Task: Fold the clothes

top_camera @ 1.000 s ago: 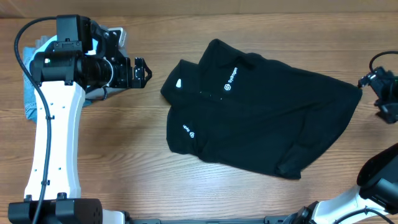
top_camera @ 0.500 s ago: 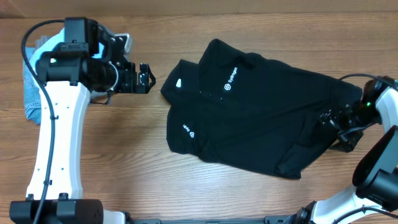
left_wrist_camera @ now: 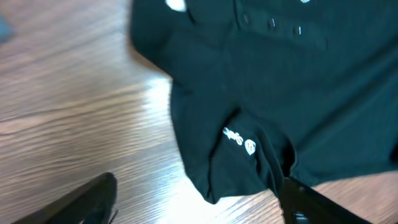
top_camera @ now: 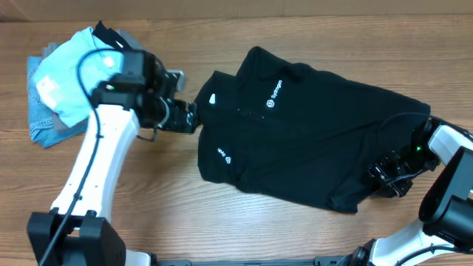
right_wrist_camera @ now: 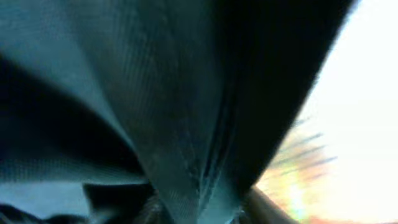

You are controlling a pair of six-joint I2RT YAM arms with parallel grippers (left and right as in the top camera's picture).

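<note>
The clothes (top_camera: 310, 140) are a black polo shirt lying spread on the wooden table (top_camera: 148, 214), collar to the left, with white logos on the chest and sleeve. My left gripper (top_camera: 191, 117) hovers at the shirt's left edge beside the collar. In the left wrist view it (left_wrist_camera: 198, 186) stands open, and the sleeve corner of the clothes (left_wrist_camera: 249, 106) lies between its fingers (left_wrist_camera: 93, 199). My right gripper (top_camera: 386, 176) is at the lower right hem. In the right wrist view a fold of the clothes (right_wrist_camera: 155, 93) fills the frame, and my right gripper (right_wrist_camera: 211, 211) is closing on it.
A light blue T-shirt (top_camera: 70, 81) lies on a small pile of grey and denim garments (top_camera: 44, 131) at the back left. Bare wood runs along the front of the table and between the pile and the shirt.
My left arm swung right and down to the shirt's left edge. My right arm came in from the table's right side to the lower right hem, and its jaws began closing on the fabric.
</note>
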